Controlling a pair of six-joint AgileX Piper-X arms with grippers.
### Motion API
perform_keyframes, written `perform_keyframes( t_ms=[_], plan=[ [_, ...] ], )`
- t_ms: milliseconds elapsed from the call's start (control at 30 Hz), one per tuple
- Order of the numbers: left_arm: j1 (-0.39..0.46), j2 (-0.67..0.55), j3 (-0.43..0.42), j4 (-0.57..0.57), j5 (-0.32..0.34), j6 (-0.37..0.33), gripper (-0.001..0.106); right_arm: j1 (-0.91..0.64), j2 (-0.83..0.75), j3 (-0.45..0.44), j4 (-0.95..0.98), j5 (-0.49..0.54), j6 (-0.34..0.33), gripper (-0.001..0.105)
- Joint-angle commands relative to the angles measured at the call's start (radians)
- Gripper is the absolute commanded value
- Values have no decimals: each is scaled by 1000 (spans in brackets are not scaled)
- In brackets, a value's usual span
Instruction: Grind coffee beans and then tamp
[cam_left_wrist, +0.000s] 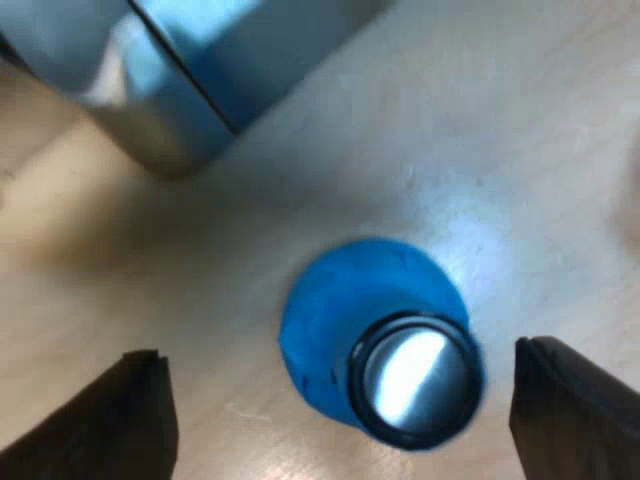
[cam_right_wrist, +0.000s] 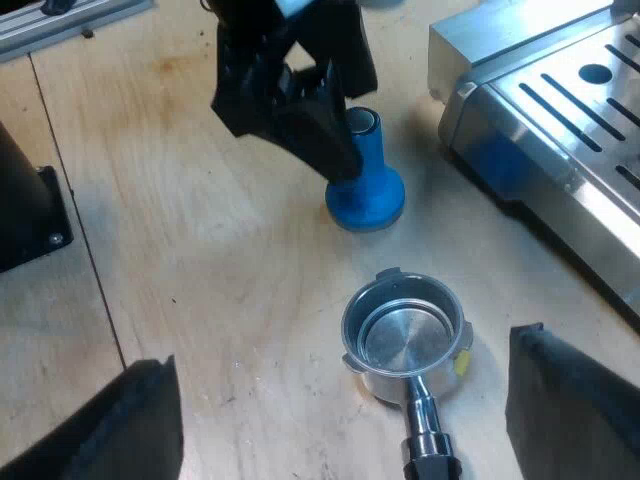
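The left gripper (cam_left_wrist: 338, 352) had two matte black fingers (cam_left_wrist: 105, 425), broad at the base and narrowing to blunt, slanted tips. The right gripper (cam_right_wrist: 342, 348) had the same black, wedge-shaped pair. From the right wrist view, the left gripper's body looked blocky, angular and all black.

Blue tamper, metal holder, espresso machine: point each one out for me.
blue tamper (cam_left_wrist: 335, 315): left wrist view, on its blue base.
metal holder (cam_right_wrist: 405, 340): right wrist view, on the basket's floor.
espresso machine (cam_right_wrist: 565, 115): right wrist view, on its slotted metal tray.
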Motion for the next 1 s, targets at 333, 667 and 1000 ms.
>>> perform_keyframes(
  t_ms=[333,667,1000],
  plan=[
    [3,-229,-79,143,-13,-12,71,2,-3,-26,-6,-4,154,69],
    [3,-317,-211,235,-20,-20,71,2,-3,-205,200,-7,150,69],
    [3,-359,-376,330,-49,-20,71,2,-3,-358,344,34,164,69]
  ],
)
